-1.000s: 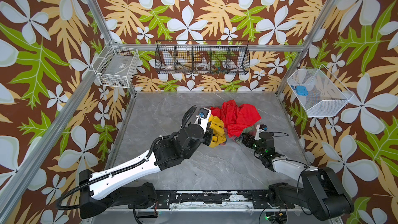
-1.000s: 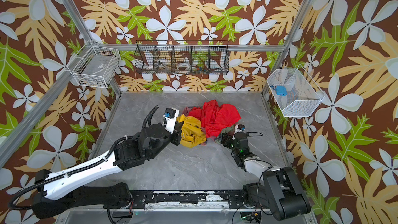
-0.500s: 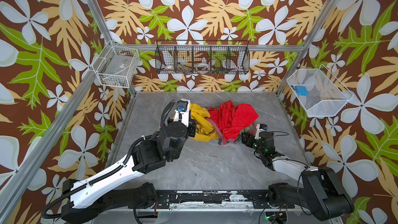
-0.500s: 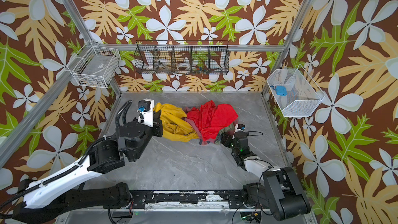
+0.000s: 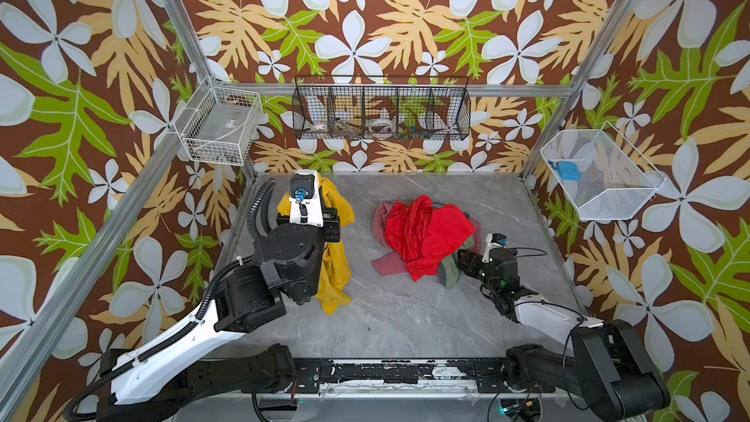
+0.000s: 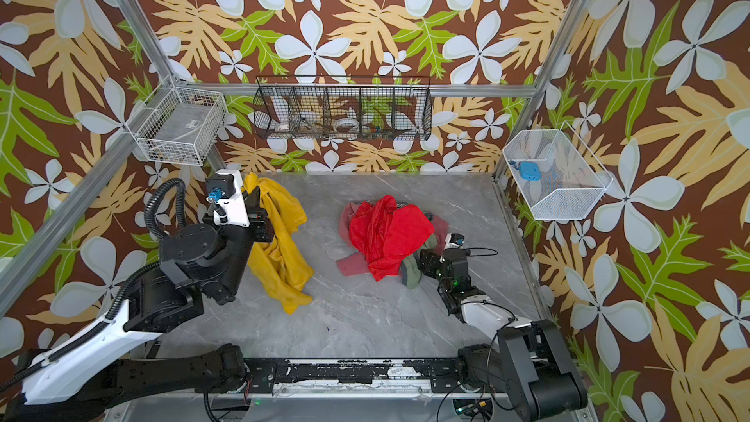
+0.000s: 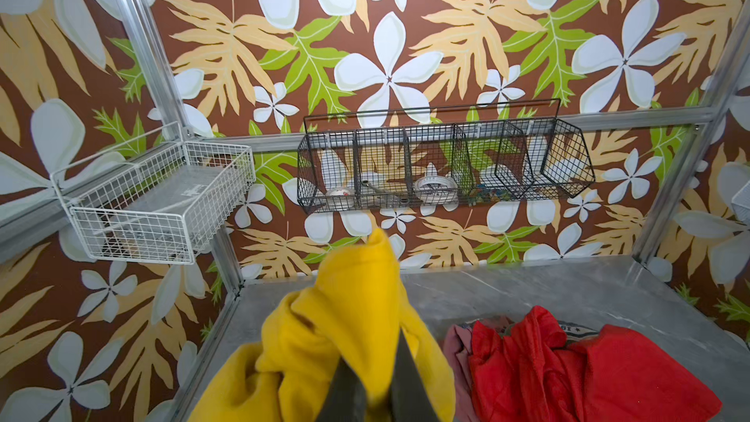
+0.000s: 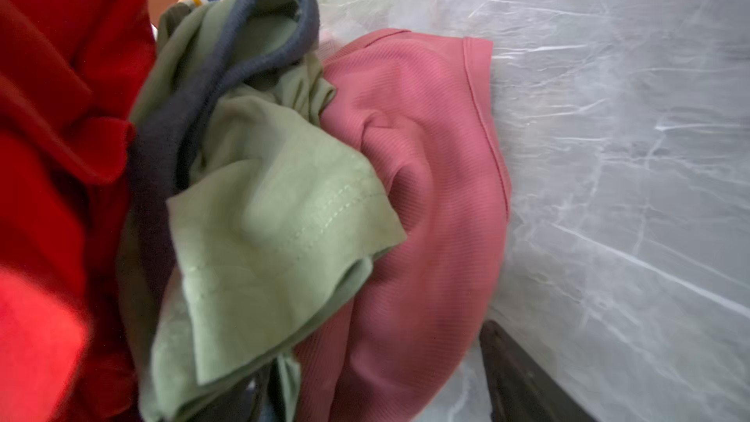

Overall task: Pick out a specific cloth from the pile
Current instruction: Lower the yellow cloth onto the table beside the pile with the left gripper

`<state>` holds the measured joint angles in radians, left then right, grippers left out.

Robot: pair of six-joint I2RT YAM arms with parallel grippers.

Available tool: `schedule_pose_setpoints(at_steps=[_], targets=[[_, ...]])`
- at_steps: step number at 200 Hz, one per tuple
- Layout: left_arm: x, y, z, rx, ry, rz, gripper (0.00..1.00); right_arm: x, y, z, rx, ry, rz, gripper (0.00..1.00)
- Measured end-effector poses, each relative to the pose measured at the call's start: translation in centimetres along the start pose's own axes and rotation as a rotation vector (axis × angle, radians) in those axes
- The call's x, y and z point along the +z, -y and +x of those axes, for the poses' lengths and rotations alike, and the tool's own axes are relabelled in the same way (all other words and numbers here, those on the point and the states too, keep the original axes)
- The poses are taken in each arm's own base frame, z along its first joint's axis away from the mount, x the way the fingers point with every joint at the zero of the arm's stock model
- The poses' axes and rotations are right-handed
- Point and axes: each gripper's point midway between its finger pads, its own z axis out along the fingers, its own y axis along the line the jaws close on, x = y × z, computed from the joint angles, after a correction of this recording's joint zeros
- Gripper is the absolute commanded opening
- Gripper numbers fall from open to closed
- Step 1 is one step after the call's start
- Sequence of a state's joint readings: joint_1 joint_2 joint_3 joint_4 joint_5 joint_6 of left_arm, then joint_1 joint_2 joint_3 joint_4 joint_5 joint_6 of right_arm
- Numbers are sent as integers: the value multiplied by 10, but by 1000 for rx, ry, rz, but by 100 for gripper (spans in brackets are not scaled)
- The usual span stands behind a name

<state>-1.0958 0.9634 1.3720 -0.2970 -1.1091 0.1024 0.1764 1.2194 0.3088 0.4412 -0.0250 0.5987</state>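
A grey marble-look table (image 5: 406, 318) sits in a cell walled with brown floral wallpaper (image 5: 365, 14), a black wire basket (image 5: 381, 109) hung at 12 o'clock. The left pincer (image 7: 371, 355) is clamped on the cloth (image 5: 337, 269), which hangs at 9 o'clock, well apart from the pile (image 5: 422, 233) toward 3 o'clock. The right pincer (image 5: 462, 263) is at the pile's edge; it is parted.

Left gripper (image 7: 371, 355), clamped on the cloth (image 5: 335, 261), has swung away from the pile (image 5: 422, 233) to the worktop's (image 5: 406, 318) back-left corner. Cloth now hangs fully clear of the pile, bare worktop between them, lower end draped onto the worktop. Dusty pink cloth (image 5: 385, 263) newly exposed along the pile's left edge.
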Motion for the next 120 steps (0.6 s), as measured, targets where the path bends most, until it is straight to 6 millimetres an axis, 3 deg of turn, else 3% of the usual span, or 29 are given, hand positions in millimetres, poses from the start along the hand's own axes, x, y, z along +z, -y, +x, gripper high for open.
schedule_pose_setpoints(at_steps=[34, 64, 94, 120], targets=[[2, -13, -17, 38, 35, -67, 0, -2, 2, 0, -4, 4, 12, 82], [12, -40, -22, 52, 44, -166, 0, -9, 4, -3, -8, 25, 20, 85], [26, -64, -7, 139, 15, -272, 0, -18, 5, -10, -25, 62, 28, 86], [40, -76, 19, 221, -39, -320, 0, -25, 7, -17, -35, 95, 42, 87]])
